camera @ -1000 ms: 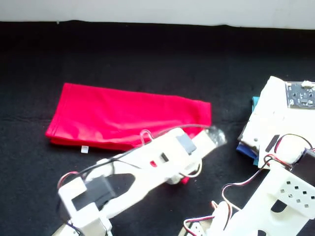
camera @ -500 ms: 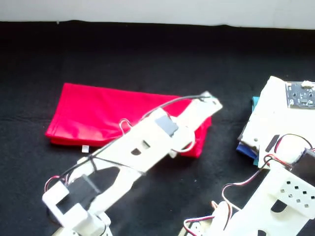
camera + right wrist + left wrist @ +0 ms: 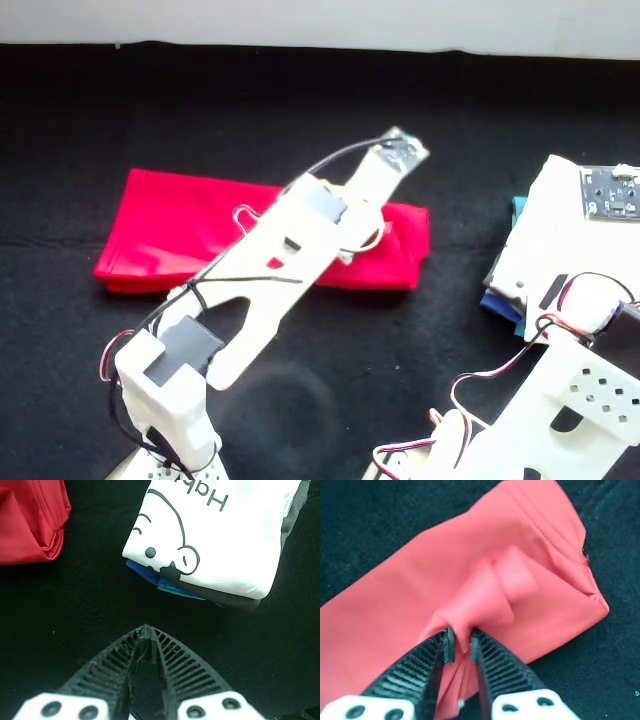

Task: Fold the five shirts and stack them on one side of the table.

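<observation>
Left wrist view: your left tool (image 3: pixel 460 647) is opening slightly around a pinched-up ridge of the red shirt (image 3: pixel 530 575), close to one short end, and the cloth around the pinch is bunched.

Right wrist view: your right tool (image 3: pixel 145 637) has its jaws together on nothing, hanging over bare black tabletop (image 3: pixel 60 610). The stack (image 3: pixel 150 575) sits just beyond it, with the white shirt (image 3: pixel 225 535) on top and blue, teal and dark layers peeking out underneath. Looks like four done to me, though I can't count the layers for sure.

So red is probably your last one. It's in a long strip now, and it needs folding short before it goes on the stack.

In the high view the strip lies side to side across the tabletop, long axis slightly skewed. Its bunched end points at the stack, with bare tabletop between them.
</observation>
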Motion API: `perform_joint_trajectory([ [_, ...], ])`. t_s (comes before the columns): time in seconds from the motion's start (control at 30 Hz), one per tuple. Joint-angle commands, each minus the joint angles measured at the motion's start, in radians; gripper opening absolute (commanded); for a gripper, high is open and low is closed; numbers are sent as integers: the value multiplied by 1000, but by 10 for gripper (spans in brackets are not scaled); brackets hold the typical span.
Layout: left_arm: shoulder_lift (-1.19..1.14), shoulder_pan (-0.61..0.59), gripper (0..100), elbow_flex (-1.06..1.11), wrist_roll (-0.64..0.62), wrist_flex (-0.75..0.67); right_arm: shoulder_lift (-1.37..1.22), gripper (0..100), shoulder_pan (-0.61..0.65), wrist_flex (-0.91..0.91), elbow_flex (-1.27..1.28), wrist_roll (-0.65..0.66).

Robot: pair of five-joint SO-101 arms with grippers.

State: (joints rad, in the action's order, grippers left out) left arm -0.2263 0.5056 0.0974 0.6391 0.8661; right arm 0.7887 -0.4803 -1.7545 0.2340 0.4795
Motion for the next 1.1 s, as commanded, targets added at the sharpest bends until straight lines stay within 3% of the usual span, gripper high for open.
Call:
perform_joint_trajectory([
  [0.0,2,-39,107,-39,6,-18,2,6,-4,-7,5,8],
  [0.4,12,-142,104,-104,8,35,13,6,-4,-5,73,8],
  [0.67,13,-65,8,-354,5,503,13,6,-4,-5,76,8],
  [0.77,12,-13,7,-400,-63,617,13,6,-4,-5,79,5],
  [0.9,-12,-5,7,-355,-95,591,13,6,-4,-5,79,5],
  [1.07,-114,-93,7,-220,-95,373,13,6,-4,-5,79,6],
])
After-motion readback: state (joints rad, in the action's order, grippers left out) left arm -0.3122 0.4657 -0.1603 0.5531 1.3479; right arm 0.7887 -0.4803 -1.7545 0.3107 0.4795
